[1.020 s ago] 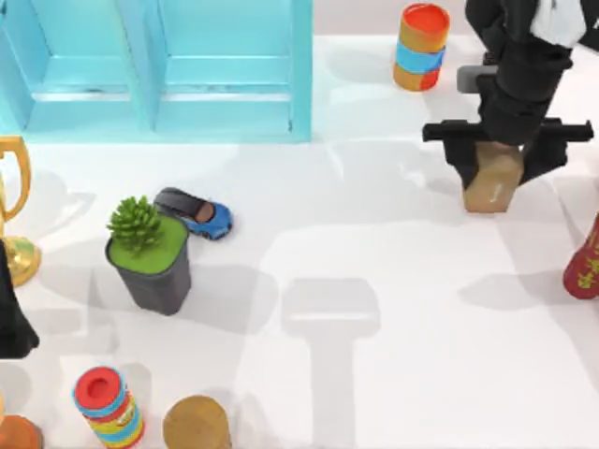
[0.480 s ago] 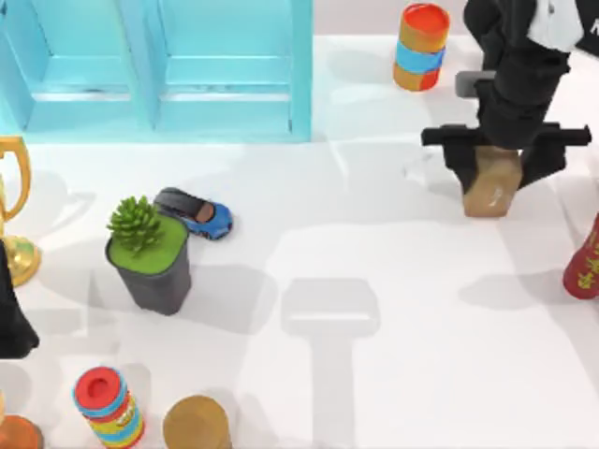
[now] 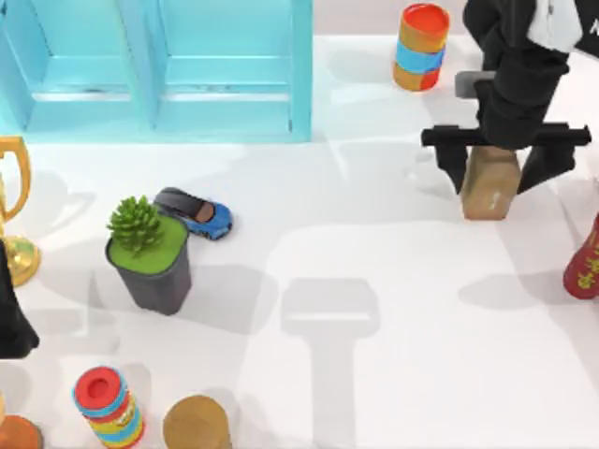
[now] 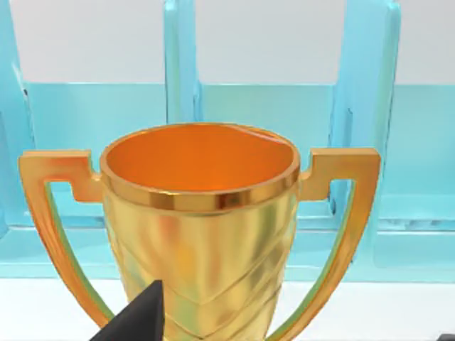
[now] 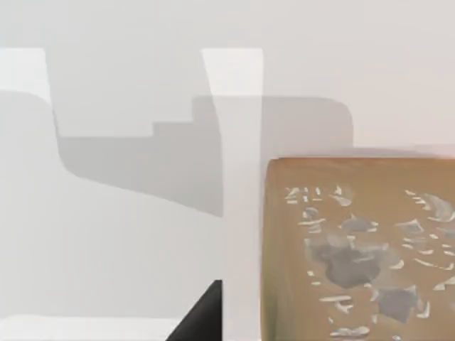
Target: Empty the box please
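Between right pincer point(image 3: 506, 168) open fingers, tan box point(image 3: 490, 187), far right

Tan box point(image 3: 490, 182) with grey-white speckled print, turquoise shelf point(image 3: 159, 65), gold trophy point(image 4: 199, 234), blue toy car point(image 3: 197, 213)

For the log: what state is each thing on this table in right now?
Brown box: upright, between the right gripper's spread fingers, not clamped.
Left gripper: by the gold trophy.
Trophy: upright, empty.
Toy car: on its wheels, beside the potted plant.
Potted plant: upright.
Striped can: upright.
Blue cabinet: open-fronted, shelves bare.
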